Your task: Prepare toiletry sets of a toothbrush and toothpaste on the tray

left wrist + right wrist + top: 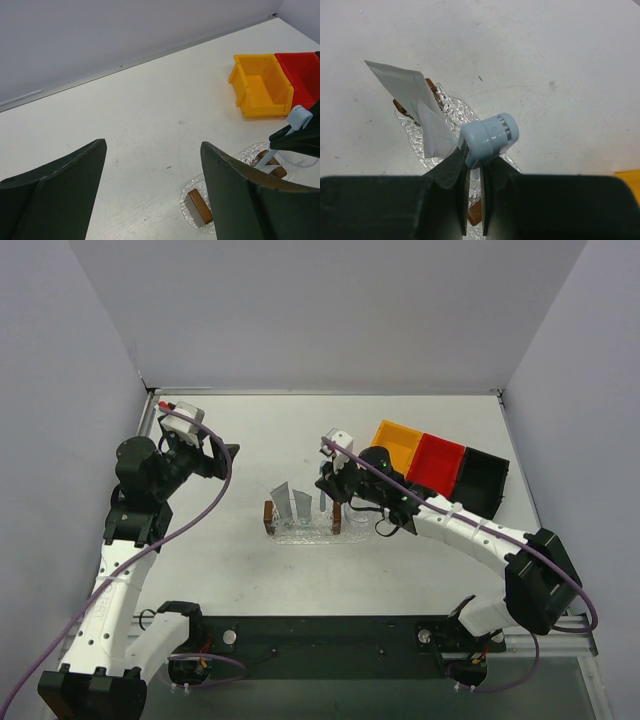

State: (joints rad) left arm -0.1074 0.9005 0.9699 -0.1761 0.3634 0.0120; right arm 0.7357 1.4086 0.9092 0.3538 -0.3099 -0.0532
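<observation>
The toothbrush [490, 136] stands nearly upright over the right end of the tray [417, 142]. Its pale blue tip pokes out above the right pincer [476, 157], whose fingers are clamped on the shaft. I cannot tell whether its lower end touches the tray. A toothpaste tube [400, 85] and a second tube [436, 132] stand on the tray's left half, between two brown blocks [268, 517] at its ends. The left pincer [153, 145] hangs well to the left of the tray, fingers apart and holding nothing. On the surface [250, 430] beyond the tray's right end sit a yellow bin [397, 445] and a red bin [438, 462].
</observation>
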